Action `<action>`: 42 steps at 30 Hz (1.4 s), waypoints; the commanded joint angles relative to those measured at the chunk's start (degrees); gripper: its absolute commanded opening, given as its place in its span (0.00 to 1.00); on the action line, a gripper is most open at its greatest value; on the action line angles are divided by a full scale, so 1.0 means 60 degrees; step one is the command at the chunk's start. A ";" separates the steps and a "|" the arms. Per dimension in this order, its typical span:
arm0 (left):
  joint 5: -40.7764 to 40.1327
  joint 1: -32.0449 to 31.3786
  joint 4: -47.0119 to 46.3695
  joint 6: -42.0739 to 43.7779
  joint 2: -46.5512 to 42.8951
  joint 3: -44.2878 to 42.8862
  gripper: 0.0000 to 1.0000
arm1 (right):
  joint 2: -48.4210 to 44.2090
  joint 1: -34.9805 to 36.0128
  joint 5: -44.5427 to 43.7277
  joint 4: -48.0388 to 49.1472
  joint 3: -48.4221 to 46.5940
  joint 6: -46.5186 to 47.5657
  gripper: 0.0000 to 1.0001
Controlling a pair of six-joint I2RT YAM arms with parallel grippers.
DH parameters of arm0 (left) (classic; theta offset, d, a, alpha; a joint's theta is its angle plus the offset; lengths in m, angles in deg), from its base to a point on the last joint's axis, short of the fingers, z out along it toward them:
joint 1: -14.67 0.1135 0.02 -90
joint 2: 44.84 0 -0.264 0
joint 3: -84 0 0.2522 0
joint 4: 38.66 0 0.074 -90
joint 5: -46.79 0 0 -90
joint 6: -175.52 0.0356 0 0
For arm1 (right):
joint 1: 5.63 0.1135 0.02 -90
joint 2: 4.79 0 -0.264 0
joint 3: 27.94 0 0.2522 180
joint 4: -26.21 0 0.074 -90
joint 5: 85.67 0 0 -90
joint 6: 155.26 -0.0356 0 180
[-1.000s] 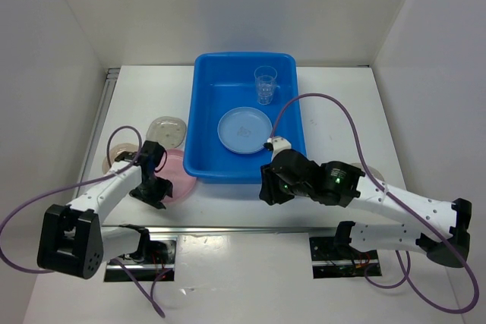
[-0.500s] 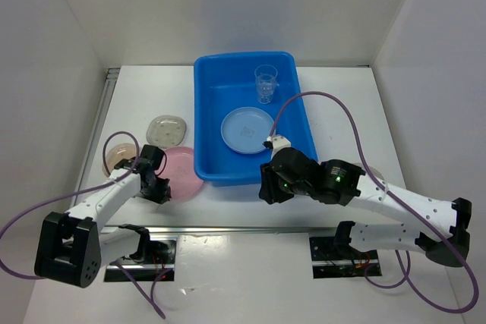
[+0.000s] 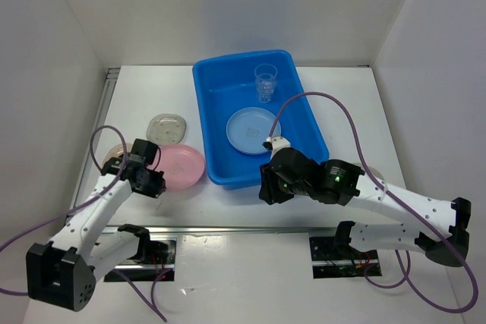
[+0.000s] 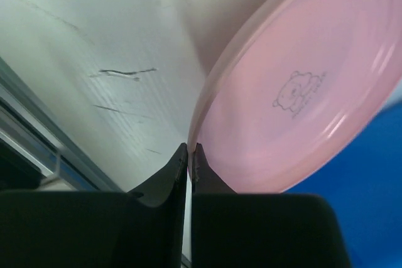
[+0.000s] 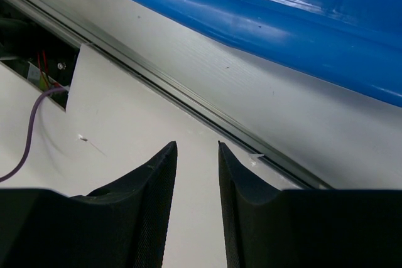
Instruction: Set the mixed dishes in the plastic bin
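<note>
The left fingers (image 4: 164, 185) are pinched shut on the thin rim of the round pink plastic plate (image 4: 295, 92), just beside the large bright blue plastic bin (image 3: 228, 178). The plate looks light, stiff and slick, so the rim is the best purchase. The right fingers (image 5: 147, 186) stand partly open and empty over the table (image 5: 301, 123).
</note>
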 commanded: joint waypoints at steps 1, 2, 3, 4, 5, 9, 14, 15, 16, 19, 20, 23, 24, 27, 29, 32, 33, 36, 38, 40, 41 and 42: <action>-0.0950 -0.0016 0.0894 -0.0287 -0.0640 -0.1358 0.00 | -0.0063 -0.0059 0.0028 -0.0041 -0.0450 0.0144 0.38; -0.1170 -0.0016 0.1084 -0.0171 -0.0728 -0.1680 0.00 | -0.0063 -0.0059 0.0028 -0.0041 -0.0552 0.0144 0.38; -0.1593 -0.0016 0.1085 -0.0069 -0.0728 -0.2322 0.00 | -0.0063 -0.0146 -0.0059 -0.0041 -0.0553 0.0144 0.38; -0.1771 -0.0016 0.1086 0.0034 -0.0728 -0.2633 0.00 | 0.0039 -0.0147 -0.0060 -0.0041 -0.0814 0.0246 0.38; -0.1903 -0.0016 0.1086 0.0035 -0.0728 -0.2955 0.00 | 0.0156 -0.0147 -0.0176 -0.0041 -0.0918 0.0247 0.38; -0.2080 -0.0016 0.0311 0.0577 -0.0465 -0.4274 0.00 | 0.0377 -0.0365 -0.0469 -0.0129 -0.1605 0.0349 0.38; -0.0360 -0.0016 -0.2350 0.1601 0.0657 -0.4569 0.00 | 0.0669 -0.1273 -0.1113 -0.0216 -0.2338 0.0524 0.38; 0.0083 -0.0016 -0.2777 0.1849 0.1026 -0.4569 0.00 | 0.0757 -0.1507 -0.1303 -0.0217 -0.2644 0.0525 0.38; 0.0334 -0.0378 -0.2985 0.2011 0.1450 -0.4874 0.00 | 0.0757 -0.1756 -0.1493 -0.0217 -0.2807 0.0525 0.40; 0.0133 -0.1417 -0.3541 0.2641 0.3047 -0.5577 0.00 | 0.0903 -0.2707 -0.2300 -0.0085 -0.3436 0.0772 0.46; 0.0045 -0.1596 -0.3949 0.3106 0.3645 -0.5957 0.00 | 0.1005 -0.3493 -0.2301 -0.0085 -0.3598 0.0919 0.46; 0.0160 -0.1948 -0.4377 0.3811 0.4788 -0.6632 0.00 | 0.1649 -0.5048 -0.1878 0.0134 -0.3935 0.1621 0.46; 0.0320 -0.1949 -0.4378 0.4046 0.5084 -0.7157 0.00 | 0.1854 -0.6171 -0.1731 0.0134 -0.4023 0.1769 0.46; 0.0512 -0.2168 -0.4173 0.4690 0.6315 -0.8097 0.00 | 0.2602 -0.7932 -0.1495 0.0279 -0.4156 0.2062 0.46; 0.0543 -0.2257 -0.3883 0.4912 0.6958 -0.8727 0.00 | 0.3040 -0.8334 -0.1874 0.0398 -0.4156 0.2151 0.44; -0.0087 -0.2462 -0.3151 0.5555 0.7793 -0.9444 0.00 | 0.3539 -0.8817 -0.2418 0.0398 -0.4156 0.1975 0.43; -0.0175 -0.2462 -0.3148 0.5717 0.7956 -0.9447 0.00 | 0.3831 -0.9051 -0.2259 0.0398 -0.4026 0.1975 0.41; 0.0028 -0.2462 -0.2943 0.6230 0.8601 -0.9549 0.00 | 0.4052 -0.9770 -0.1832 0.0617 -0.3456 0.1975 0.41; 0.0117 -0.2462 -0.2826 0.6318 0.8952 -0.9550 0.00 | 0.4141 -0.9872 -0.1730 0.0618 -0.3205 0.1874 0.41; -0.0028 -0.2549 -0.2695 0.6567 0.9187 -0.9550 0.00 | 0.4229 -0.9873 -0.1511 0.0706 -0.2927 0.1873 0.41; -0.0131 -0.2550 -0.2462 0.6800 0.9421 -0.9767 0.00 | 0.4229 -0.9873 -0.1336 0.0706 -0.2839 0.1786 0.41; -0.0234 -0.2550 -0.2358 0.6918 0.9510 -0.9770 0.00 | 0.4229 -0.9873 -0.1334 0.0706 -0.2664 0.1785 0.41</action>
